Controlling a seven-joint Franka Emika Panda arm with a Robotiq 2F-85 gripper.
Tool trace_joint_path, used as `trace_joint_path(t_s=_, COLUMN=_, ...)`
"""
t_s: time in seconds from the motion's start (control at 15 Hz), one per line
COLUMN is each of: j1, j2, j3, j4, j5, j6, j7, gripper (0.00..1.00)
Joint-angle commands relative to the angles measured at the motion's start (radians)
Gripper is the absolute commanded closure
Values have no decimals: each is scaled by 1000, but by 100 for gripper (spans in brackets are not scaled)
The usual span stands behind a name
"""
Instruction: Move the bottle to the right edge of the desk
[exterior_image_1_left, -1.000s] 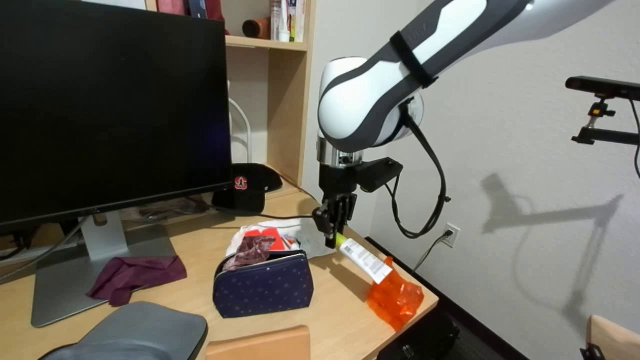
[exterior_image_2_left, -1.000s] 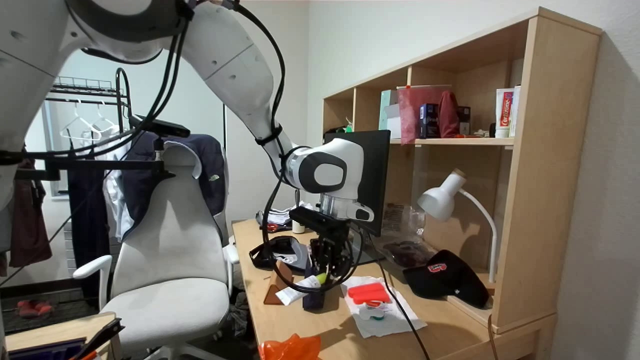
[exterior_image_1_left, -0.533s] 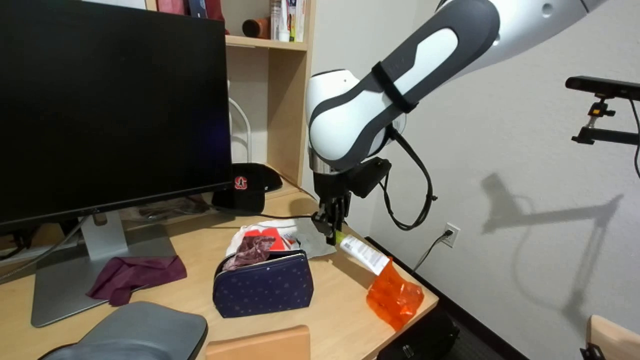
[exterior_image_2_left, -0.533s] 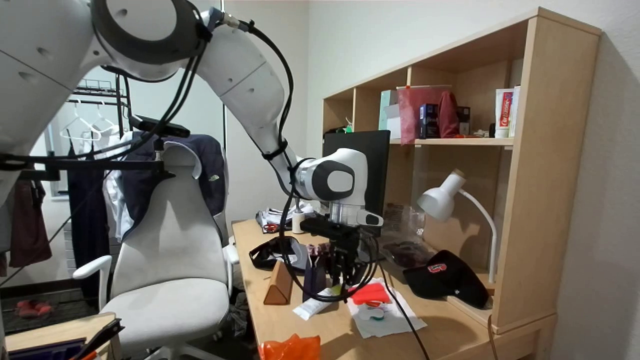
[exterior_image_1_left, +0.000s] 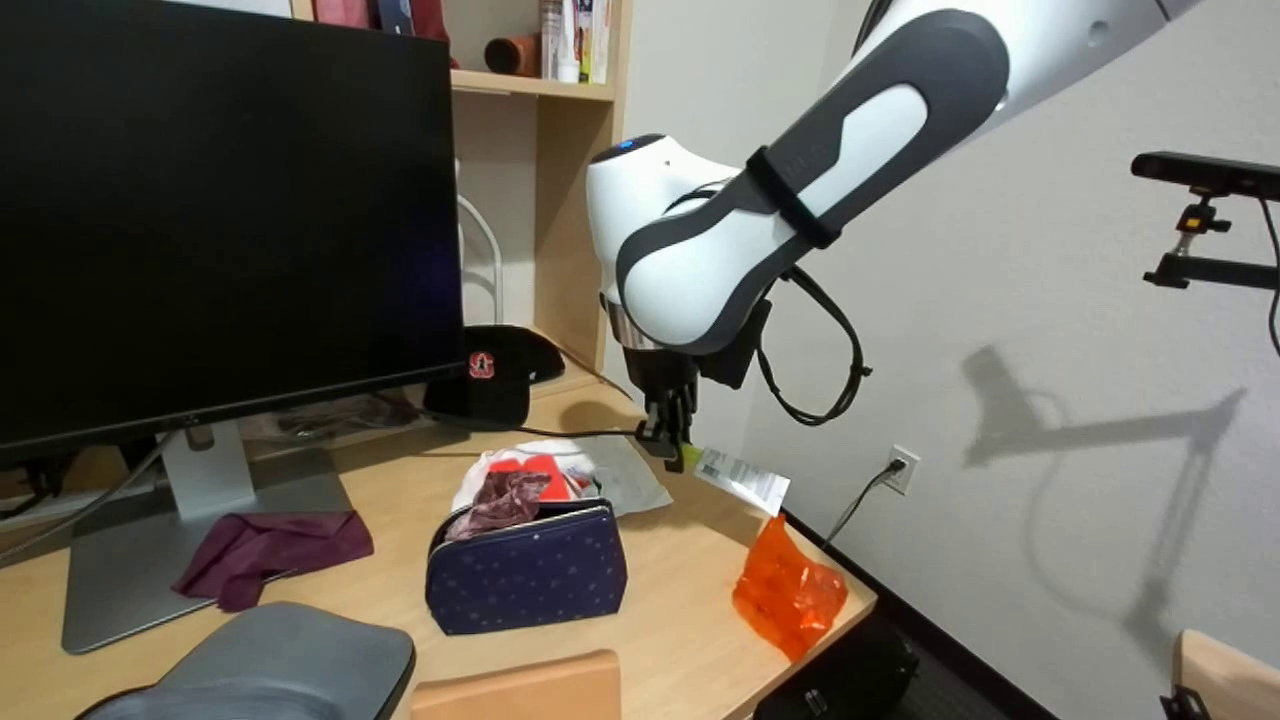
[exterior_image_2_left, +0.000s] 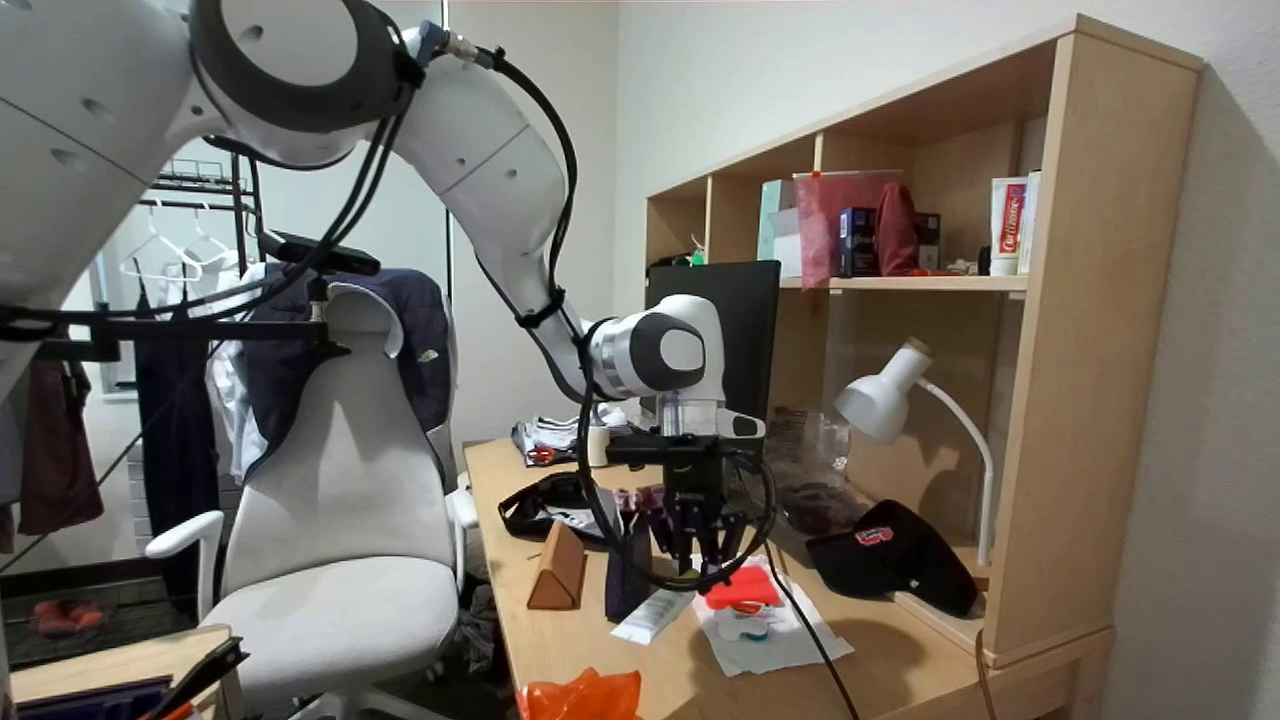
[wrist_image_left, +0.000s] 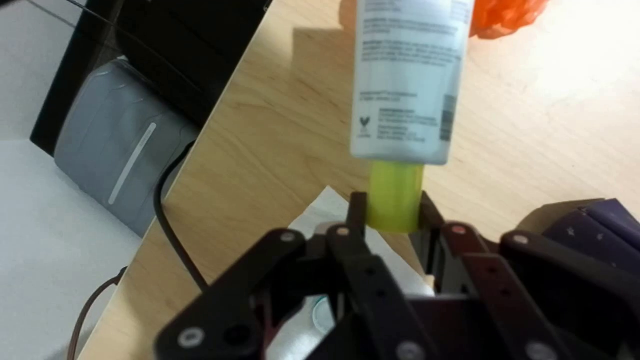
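Two jaws pinch the bottle by its yellow cap, body jutting beyond them above the tabletop. We judge this the carry; next, we'd lower it at the right edge.

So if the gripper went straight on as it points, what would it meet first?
Likely the desk below, or the edge of the white sheet lying on it; depth is unclear. The bottle held in the gripper juts sideways, off that line.
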Motion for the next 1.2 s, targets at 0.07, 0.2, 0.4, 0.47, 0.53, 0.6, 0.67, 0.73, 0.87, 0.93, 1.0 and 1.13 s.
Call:
trace_joint_path(t_s=0.07, j1=-52, j2=3, j3=43, j4=-4, j5=-6, j6=42, j7=-195, gripper=88)
trace_joint_path(t_s=0.2, j1=-70, j2=8, j3=50, j4=-5, j5=-18, j6=42, j7=-301, gripper=88)
trace_joint_path(t_s=0.4, j1=-94, j2=21, j3=61, j4=-5, j5=-34, j6=32, j7=-451, gripper=87)
trace_joint_path(t_s=0.47, j1=-104, j2=20, j3=71, j4=0, j5=-28, j6=13, j7=-506, gripper=87)
trace_joint_path(t_s=0.53, j1=-84, j2=18, j3=53, j4=0, j5=-13, j6=19, j7=-413, gripper=74)
trace_joint_path(t_s=0.6, j1=-90, j2=22, j3=57, j4=0, j5=-12, j6=19, j7=-448, gripper=74)
trace_joint_path(t_s=0.67, j1=-93, j2=24, j3=59, j4=0, j5=-11, j6=19, j7=-465, gripper=74)
trace_joint_path(t_s=0.73, j1=-93, j2=25, j3=60, j4=0, j5=-11, j6=19, j7=-473, gripper=74)
trace_joint_path(t_s=0.87, j1=-116, j2=31, j3=88, j4=6, j5=3, j6=27, j7=-560, gripper=87)
trace_joint_path(t_s=0.93, j1=-141, j2=36, j3=112, j4=3, j5=20, j6=60, j7=-639, gripper=87)
trace_joint_path(t_s=1.0, j1=-155, j2=42, j3=126, j4=2, j5=35, j6=70, j7=-694, gripper=87)
trace_joint_path(t_s=1.13, j1=-182, j2=49, j3=150, j4=-9, j5=60, j6=73, j7=-811, gripper=87)
